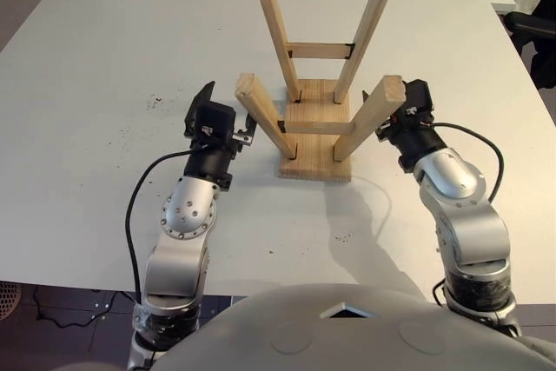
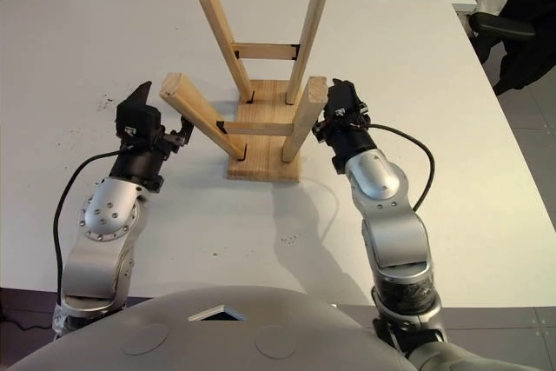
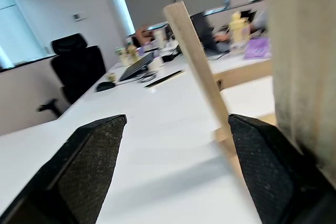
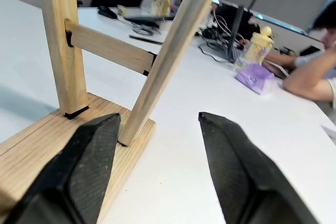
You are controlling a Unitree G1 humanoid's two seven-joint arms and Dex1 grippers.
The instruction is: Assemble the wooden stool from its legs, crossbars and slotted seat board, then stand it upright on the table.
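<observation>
You have the stool (image 1: 314,49) upside down on the table (image 1: 104,58), seat board (image 1: 314,162) flat, your left gripper (image 1: 228,117) spread wide just beside its near-left leg (image 1: 265,115), your right gripper (image 2: 334,115) wide open against the near-right leg (image 1: 369,115), both empty.

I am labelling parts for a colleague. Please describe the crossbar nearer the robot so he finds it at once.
On the table the stool stands upside down, its seat board flat and four legs pointing up. The crossbar joins the two legs nearest the robot; the other crossbar joins the far pair.
</observation>
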